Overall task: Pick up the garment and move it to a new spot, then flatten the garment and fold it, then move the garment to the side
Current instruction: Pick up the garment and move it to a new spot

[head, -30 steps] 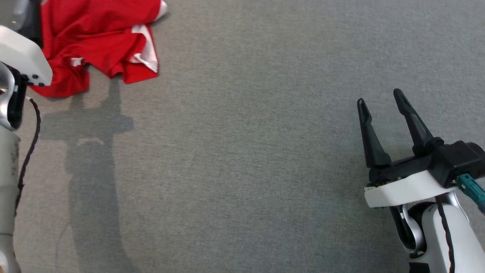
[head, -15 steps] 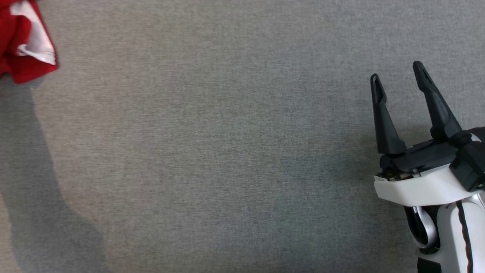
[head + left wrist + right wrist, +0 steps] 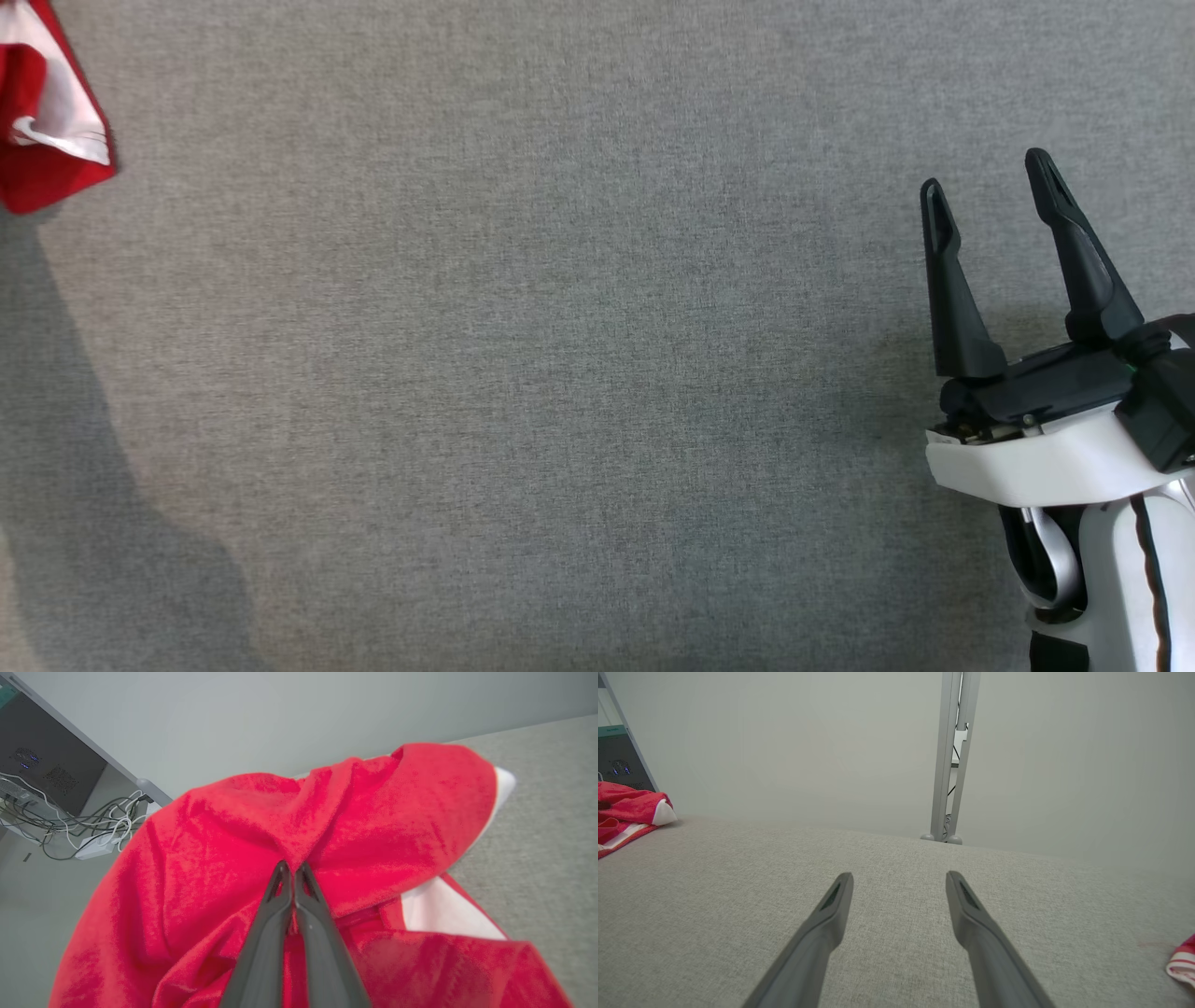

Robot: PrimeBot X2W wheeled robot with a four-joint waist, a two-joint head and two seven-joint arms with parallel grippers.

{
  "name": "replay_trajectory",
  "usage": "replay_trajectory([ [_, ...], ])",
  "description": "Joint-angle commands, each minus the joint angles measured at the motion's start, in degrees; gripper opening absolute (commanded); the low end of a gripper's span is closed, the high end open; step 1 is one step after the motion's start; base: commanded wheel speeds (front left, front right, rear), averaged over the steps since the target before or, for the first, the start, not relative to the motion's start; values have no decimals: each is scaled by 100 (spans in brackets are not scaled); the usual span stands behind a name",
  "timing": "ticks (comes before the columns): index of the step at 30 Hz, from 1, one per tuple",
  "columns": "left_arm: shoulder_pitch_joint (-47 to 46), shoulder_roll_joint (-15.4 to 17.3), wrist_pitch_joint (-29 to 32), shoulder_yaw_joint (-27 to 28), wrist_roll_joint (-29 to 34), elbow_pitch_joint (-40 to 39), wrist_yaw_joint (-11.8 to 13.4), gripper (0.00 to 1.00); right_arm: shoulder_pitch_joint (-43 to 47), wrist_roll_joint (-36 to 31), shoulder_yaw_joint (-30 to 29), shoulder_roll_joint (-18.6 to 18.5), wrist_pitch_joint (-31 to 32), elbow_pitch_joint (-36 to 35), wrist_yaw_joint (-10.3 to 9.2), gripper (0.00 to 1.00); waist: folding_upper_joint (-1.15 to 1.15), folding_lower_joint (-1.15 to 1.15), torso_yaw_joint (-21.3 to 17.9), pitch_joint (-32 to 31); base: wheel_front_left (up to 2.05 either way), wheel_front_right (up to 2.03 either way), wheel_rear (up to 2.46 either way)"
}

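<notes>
The garment (image 3: pixel 47 140) is red with white panels; in the head view one corner of it shows at the top left edge. In the left wrist view the garment (image 3: pixel 224 826) lies bunched in folds, and my left gripper (image 3: pixel 293 867) is shut on a ridge of the red cloth. My right gripper (image 3: pixel 990 175) stands open at the right, far from the garment, with nothing between its fingers. In the right wrist view my right gripper (image 3: pixel 899 877) hovers over bare grey surface, and the garment (image 3: pixel 630 807) lies far to the left.
The grey cloth-covered table (image 3: pixel 560 373) stretches between the garment and my right gripper. A metal post (image 3: pixel 950 756) stands behind its far edge. A dark cabinet with loose cables (image 3: pixel 70 830) sits beyond the garment. A small red-and-white striped piece (image 3: pixel 1183 959) lies at the right.
The head camera has turned right, so the garment slid to the left edge and my left arm left that view. My left gripper has closed on the cloth. The right gripper stays open.
</notes>
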Motion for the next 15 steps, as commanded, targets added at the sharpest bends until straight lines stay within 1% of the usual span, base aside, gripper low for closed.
replay_trajectory([
  [1,-126,48,-84,-22,26,4,-24,0,-57,10,-15,-23,-48,39,1,100,0,0,22,-82,0,0,0],
  [4,-131,44,-361,-108,79,-8,-83,0,-33,65,-22,-24,-122,144,1,100,0,0,44,-288,0,0,0],
  [8,-225,26,-758,-275,146,-107,-238,0,51,119,-66,-24,-188,314,1,100,0,0,68,-648,0,0,0],
  [10,-231,-25,-906,-391,174,-151,-338,0,119,136,-94,-24,-235,404,1,100,0,0,81,-857,0,0,0],
  [11,-239,-86,-1014,-519,189,-192,-418,0,172,170,-130,-24,-248,477,1,100,0,0,83,-1073,0,0,0],
  [14,-269,-163,-1108,-667,205,-265,-477,0,238,199,-171,-24,-283,541,1,100,0,0,85,-1295,0,0,0],
  [15,-265,-257,-1176,-830,167,-338,-522,0,316,233,-204,-24,-291,627,1,100,0,0,72,-1531,0,0,0],
])
